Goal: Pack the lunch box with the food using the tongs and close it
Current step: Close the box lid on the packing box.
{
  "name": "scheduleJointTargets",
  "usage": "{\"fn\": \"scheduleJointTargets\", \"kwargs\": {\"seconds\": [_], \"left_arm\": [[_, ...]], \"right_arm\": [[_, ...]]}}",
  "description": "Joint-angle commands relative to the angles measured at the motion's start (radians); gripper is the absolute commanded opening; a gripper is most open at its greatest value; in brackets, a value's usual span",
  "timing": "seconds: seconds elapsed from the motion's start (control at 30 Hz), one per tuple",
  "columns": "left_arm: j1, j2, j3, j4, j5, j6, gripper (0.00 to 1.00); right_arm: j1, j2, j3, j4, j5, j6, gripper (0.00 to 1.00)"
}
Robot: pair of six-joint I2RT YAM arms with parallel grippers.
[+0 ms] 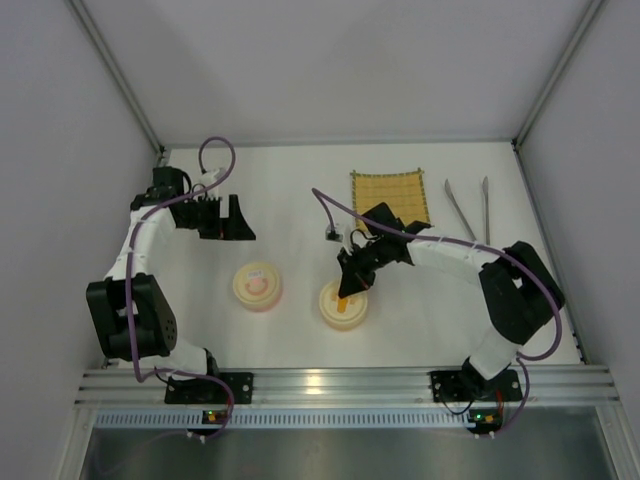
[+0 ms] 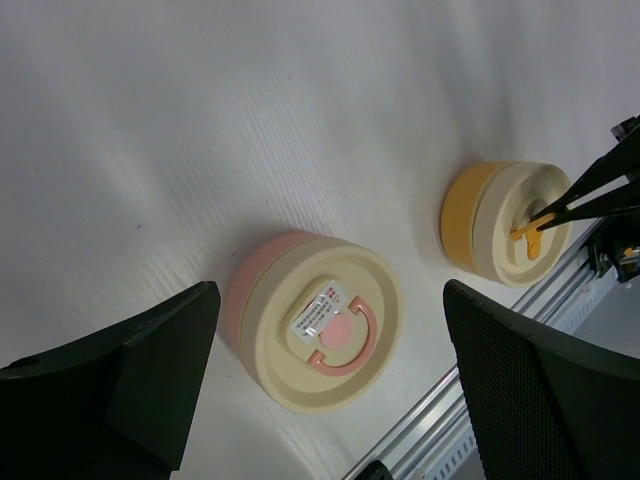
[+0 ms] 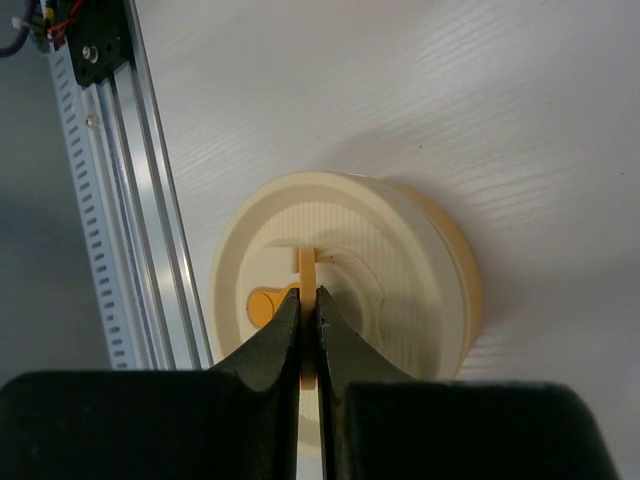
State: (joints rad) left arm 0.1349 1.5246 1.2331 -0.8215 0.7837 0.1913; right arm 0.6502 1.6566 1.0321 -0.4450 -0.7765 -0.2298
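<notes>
Two round lunch boxes with cream lids stand near the front: a pink one [image 1: 257, 287] [image 2: 318, 322] and an orange one [image 1: 343, 305] [image 2: 500, 220] [image 3: 400, 260]. My right gripper [image 1: 347, 290] [image 3: 309, 297] is shut on the upright orange handle [image 3: 309, 262] of the orange box's lid. High over the table behind the pink box, my left gripper [image 1: 228, 219] [image 2: 332, 300] stands wide open with nothing in it. The silver tongs [image 1: 467, 208] lie at the back right. No food shows in any view.
A yellow woven mat [image 1: 390, 192] lies at the back, left of the tongs. An aluminium rail [image 1: 330, 383] [image 3: 130, 200] runs along the near edge, close to both boxes. White walls close in the left, right and far sides.
</notes>
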Motion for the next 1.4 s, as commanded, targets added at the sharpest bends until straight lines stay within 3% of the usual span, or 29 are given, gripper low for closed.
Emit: {"fn": "scheduleJointTargets", "kwargs": {"seconds": [0.0,0.27,0.5,0.83,1.07,1.37], "left_arm": [[0.005,-0.029,0.026,-0.057,-0.026,0.095,0.98],[0.003,-0.030,-0.018,-0.123,-0.083,0.247,0.98],[0.006,-0.020,-0.078,-0.172,-0.063,0.347,0.98],[0.006,-0.011,-0.064,-0.177,-0.037,0.347,0.98],[0.006,-0.014,-0.067,-0.179,-0.031,0.343,0.98],[0.006,-0.014,-0.063,-0.182,-0.020,0.335,0.98]], "right_arm": [[-0.026,0.072,-0.038,0.104,0.138,0.067,0.00],[-0.037,0.063,-0.113,0.247,0.223,0.357,0.00],[-0.038,-0.009,-0.280,0.544,0.255,0.569,0.00],[-0.038,-0.069,-0.287,0.627,0.112,0.511,0.00],[-0.038,-0.107,-0.187,0.416,0.126,0.391,0.00],[-0.032,-0.121,-0.161,0.367,0.051,0.296,0.00]]}}
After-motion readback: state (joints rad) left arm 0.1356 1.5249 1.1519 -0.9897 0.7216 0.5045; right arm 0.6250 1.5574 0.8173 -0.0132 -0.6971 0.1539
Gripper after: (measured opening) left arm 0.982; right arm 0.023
